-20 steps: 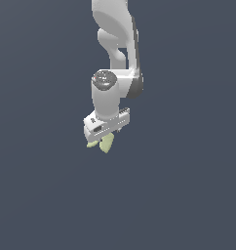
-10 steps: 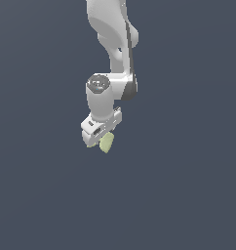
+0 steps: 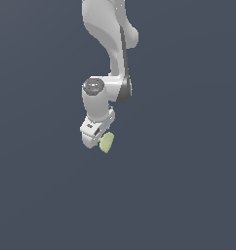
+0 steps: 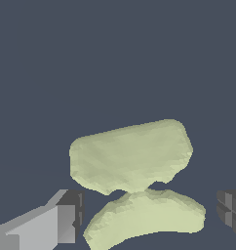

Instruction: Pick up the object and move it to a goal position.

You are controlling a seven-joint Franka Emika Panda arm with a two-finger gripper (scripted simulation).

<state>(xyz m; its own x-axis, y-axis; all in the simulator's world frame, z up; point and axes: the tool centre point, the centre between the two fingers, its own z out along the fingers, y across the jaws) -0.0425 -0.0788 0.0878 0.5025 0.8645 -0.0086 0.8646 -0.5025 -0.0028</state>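
The object (image 3: 107, 143) is a small pale yellow-green lump resting on the surface under the white arm, against the plain dark background of the exterior view. My gripper (image 3: 101, 141) is open, and the hand tilts toward the exterior view's left. In the wrist view the object (image 4: 132, 156) shows as two rounded lobes, one larger and one curved, lying between the grey fingers (image 4: 66, 217) of my gripper (image 4: 149, 215). The second finger shows only at the picture's edge.
Only a flat dark blue-grey surface (image 3: 188, 195) surrounds the arm in both views. No other object, container or goal marker shows.
The wrist has shifted toward the exterior view's left and the hand has turned. The object stays at about the same spot.
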